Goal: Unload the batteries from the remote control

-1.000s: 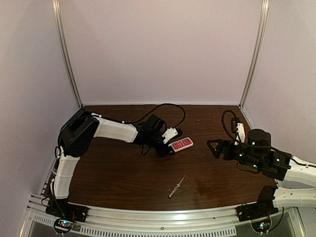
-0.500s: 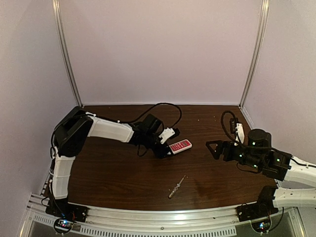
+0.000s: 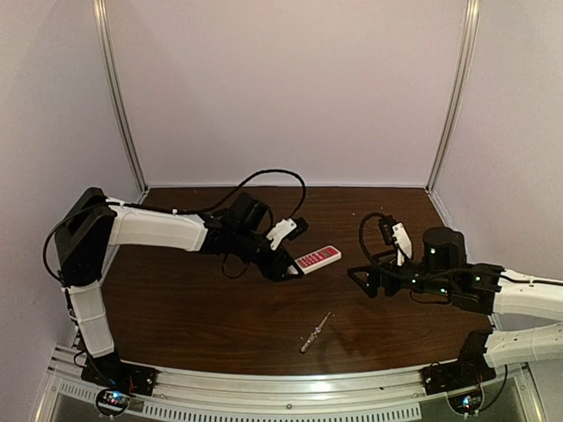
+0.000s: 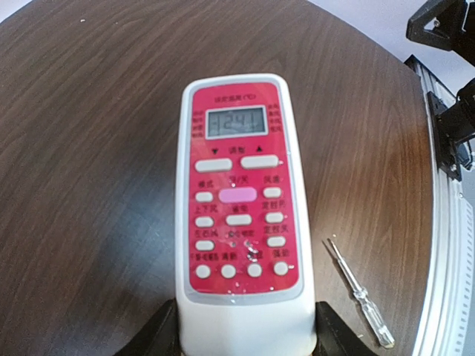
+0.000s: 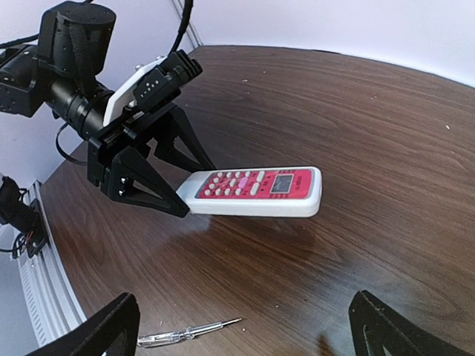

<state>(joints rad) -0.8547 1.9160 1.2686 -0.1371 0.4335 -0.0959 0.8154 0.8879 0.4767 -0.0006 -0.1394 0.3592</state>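
Two left gripper (image 4: 245,341) fingers (image 4: 162,335) clamp remote control (image 4: 239,200) end, buttons up.

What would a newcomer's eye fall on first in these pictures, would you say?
The remote, red button face up, is gripped by one end in the left tool, midway across the table. A thin screwdriver lies nearer the front edge, and the right tool stands open, facing the remote.

1. Plain pale lilac walls (image 3: 290,88) enclose three sides.
2. Two slim silvery metal posts (image 3: 120,97) stand in the far corners.
3. A dark brown wood-grain counter (image 3: 202,308) shows soft glare.
4. A slotted aluminium rail (image 3: 290,387) edges its near side.
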